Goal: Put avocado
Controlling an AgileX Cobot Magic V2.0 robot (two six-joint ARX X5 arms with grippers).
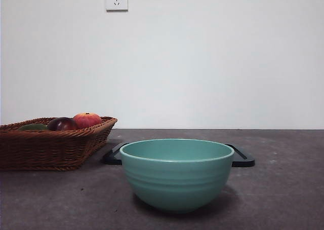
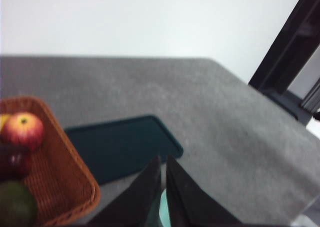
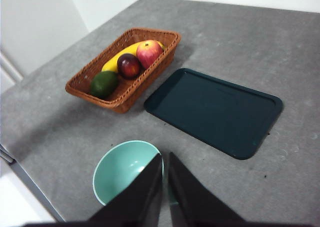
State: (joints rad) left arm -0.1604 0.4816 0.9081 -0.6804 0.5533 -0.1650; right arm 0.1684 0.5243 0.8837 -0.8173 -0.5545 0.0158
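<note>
We see the avocado, dull dark green and oval, lying in the wicker basket beside a purple-red fruit. Left claw and right claw both hang above the bench, jaws closed, empty.

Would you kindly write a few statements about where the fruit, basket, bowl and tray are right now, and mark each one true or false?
1. The avocado lies in the wicker basket. True.
2. The green bowl holds a peach. False: the right wrist view shows it empty.
3. The dark tray has nothing on it. True.
4. The basket also holds a banana, a dark purple-red fruit and a red-orange fruit. True.
5. The left gripper holds the avocado. False: its jaws are closed together on nothing, away from the fruit.
6. The right gripper has its jaws wide open over the basket. False: they are shut, above the bowl's edge.
</note>
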